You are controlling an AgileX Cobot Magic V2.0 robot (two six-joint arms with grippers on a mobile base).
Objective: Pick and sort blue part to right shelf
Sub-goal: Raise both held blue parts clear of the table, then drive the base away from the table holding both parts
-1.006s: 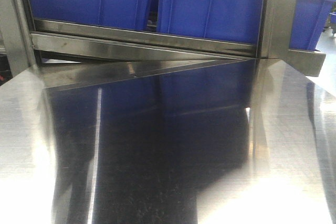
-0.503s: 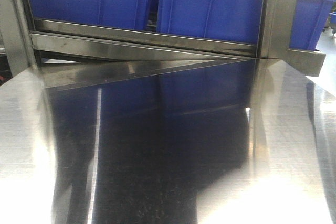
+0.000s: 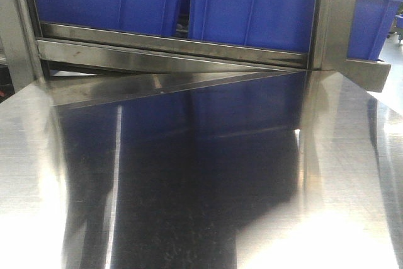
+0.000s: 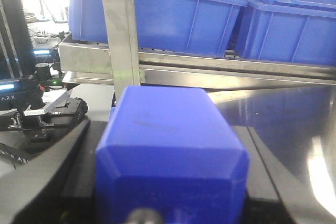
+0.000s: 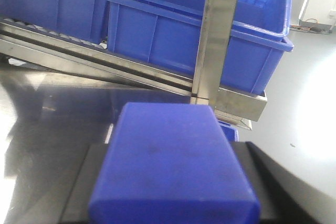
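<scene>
Carrying, I judge: the right gripper [image 5: 173, 187] seems to pinch a blue part [image 5: 170, 145] low-centre (left gripper holds a second blue part [image 4: 168, 135]); next, lift it into the right shelf's [image 5: 231, 103] blue bin [image 5: 178, 40], upper frame.

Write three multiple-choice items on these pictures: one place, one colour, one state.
1. The blue bins stand: A on the table; B on the shelf; C on the floor.
2. The block before the right wrist camera is: A red; B blue; C green.
3. The large bin behind the post, right wrist view, is: A open on top; B lidded; C overturned.
Answers: B, the steel shelf rail runs under them; B, its whole top is blue; A, its inside wall shows.
</scene>
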